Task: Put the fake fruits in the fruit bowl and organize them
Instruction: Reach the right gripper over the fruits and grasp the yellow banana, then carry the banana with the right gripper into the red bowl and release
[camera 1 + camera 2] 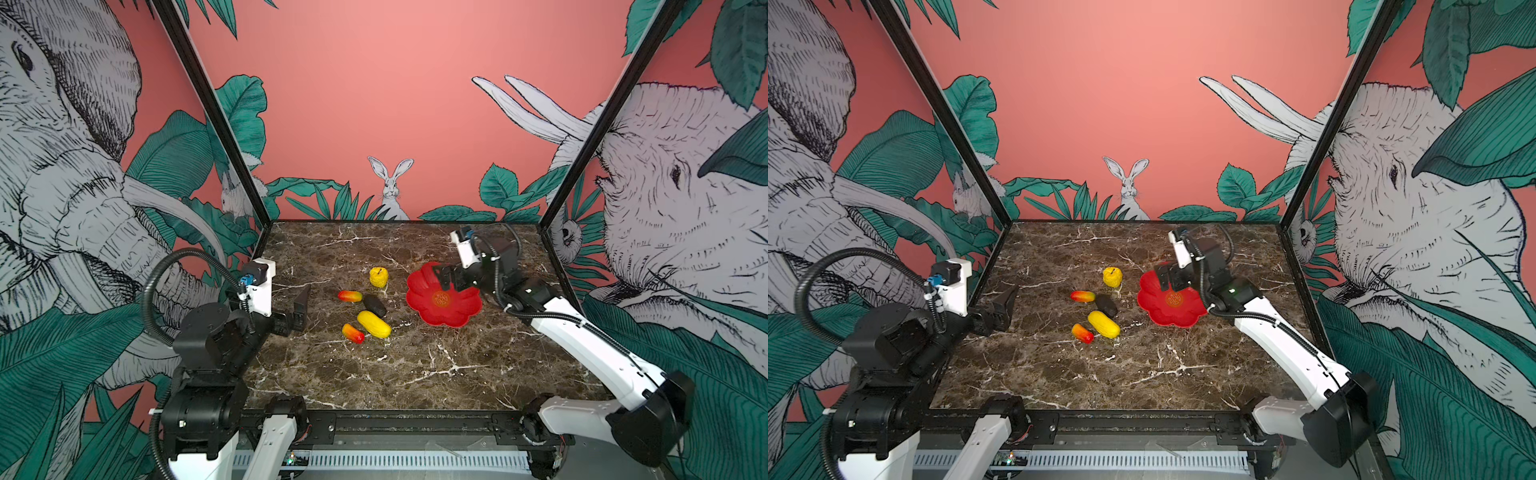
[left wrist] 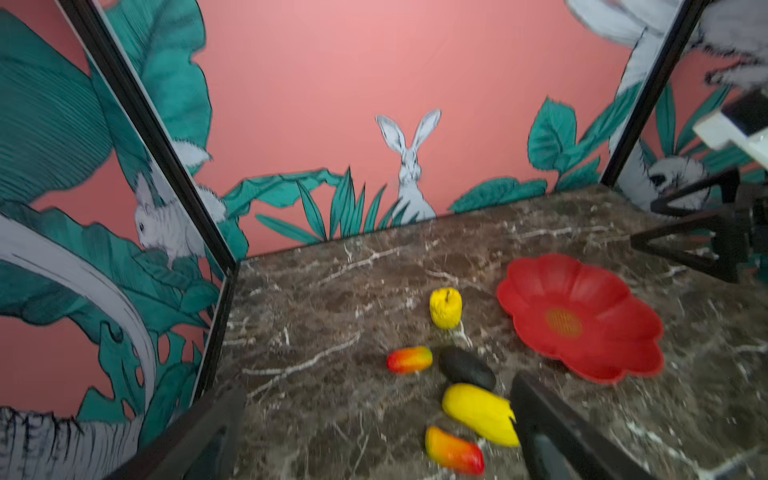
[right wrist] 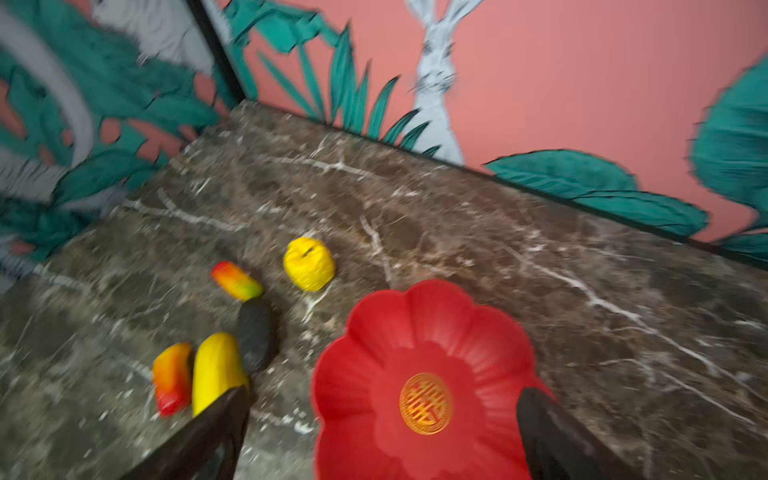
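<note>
The red flower-shaped fruit bowl [image 1: 453, 309] [image 3: 357, 374] sits right of centre on the marble table, nothing in it. Left of it lie the fake fruits: a bumpy yellow apple [image 1: 378, 277], two red-yellow mangoes [image 1: 350, 296] [image 1: 353, 333], a dark oval [image 1: 375, 305] and a yellow oblong [image 1: 374, 324] [image 2: 478, 411]. My right gripper [image 1: 441, 277] [image 3: 382, 399] hangs open over the bowl's far side, empty. Near the table's left edge my left gripper [image 1: 301, 306] [image 2: 374, 403] is open and empty, facing the fruits, apart from them.
The marble table [image 1: 415, 365] is walled by mural panels on three sides, with black frame posts [image 1: 216, 124] [image 1: 598, 137] at the back corners. A black rail [image 1: 399, 419] runs along the front edge. My right arm [image 1: 590, 345] crosses the table's right side.
</note>
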You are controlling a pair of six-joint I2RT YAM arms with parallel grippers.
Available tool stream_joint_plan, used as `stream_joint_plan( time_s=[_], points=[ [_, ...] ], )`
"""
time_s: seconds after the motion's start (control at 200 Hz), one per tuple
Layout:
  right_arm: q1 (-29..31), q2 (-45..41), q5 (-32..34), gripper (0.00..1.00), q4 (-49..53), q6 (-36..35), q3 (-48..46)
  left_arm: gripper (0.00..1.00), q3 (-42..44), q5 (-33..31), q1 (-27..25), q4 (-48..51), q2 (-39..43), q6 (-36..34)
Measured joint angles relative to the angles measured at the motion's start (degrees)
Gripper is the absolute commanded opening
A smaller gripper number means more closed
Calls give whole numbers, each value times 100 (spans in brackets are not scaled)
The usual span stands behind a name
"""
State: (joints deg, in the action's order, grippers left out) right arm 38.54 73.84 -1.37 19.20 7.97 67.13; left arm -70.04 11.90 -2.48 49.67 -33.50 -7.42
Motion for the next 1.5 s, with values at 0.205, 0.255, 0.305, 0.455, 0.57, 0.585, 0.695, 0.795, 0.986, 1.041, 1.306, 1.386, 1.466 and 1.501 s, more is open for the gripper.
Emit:
stream_joint_plan(
  time_s=[0.205, 0.255, 0.305, 0.455, 0.57, 0.585, 0.695, 0.795, 0.986, 1.041, 1.306, 1.386, 1.466, 1.501],
  points=[
    [1152, 1014, 177, 98, 402, -74, 358, 100, 168, -151, -79, 820, -122, -293],
    [1261, 1333, 173, 95, 433, -83, 437, 100, 262, -186, -87, 866, -2, -315],
    [1349, 1696, 140, 90, 442, -92, 533, 100, 354, -208, -96, 885, 103, -319],
    [1569, 2721, -4, 86, 544, -127, 1016, 100, 570, -221, -96, 870, 122, -317],
    [1733, 3248, -94, 86, 544, -184, 1290, 100, 627, -269, -96, 737, -28, -315],
    [1744, 3298, -116, 86, 551, -195, 1318, 100, 645, -269, -96, 691, -46, -313],
    [1812, 3639, -251, 79, 549, -223, 1534, 100, 778, -264, -96, 402, -122, -310],
    [1816, 3891, -337, 70, 549, -227, 1716, 100, 975, -269, -96, 120, -216, -337],
    [1808, 4188, -503, 60, 557, -223, 1947, 100, 1419, -275, -96, -293, -413, -446],
    [1810, 4229, -546, 59, 570, -216, 1996, 100, 1545, -269, -96, -411, -431, -452],
    [1810, 4435, -629, 57, 592, -208, 2046, 100, 1781, -144, -96, -761, -457, -452],
    [1810, 4465, -636, 43, 614, -195, 2046, 100, 1814, -118, -96, -813, -452, -452],
    [1810, 4465, -634, 29, 640, -179, 2048, 100, 1849, -94, -96, -844, -452, -450],
    [1810, 4465, -632, 26, 651, -199, 2048, 100, 1853, -85, -96, -850, -452, -450]
  ],
)
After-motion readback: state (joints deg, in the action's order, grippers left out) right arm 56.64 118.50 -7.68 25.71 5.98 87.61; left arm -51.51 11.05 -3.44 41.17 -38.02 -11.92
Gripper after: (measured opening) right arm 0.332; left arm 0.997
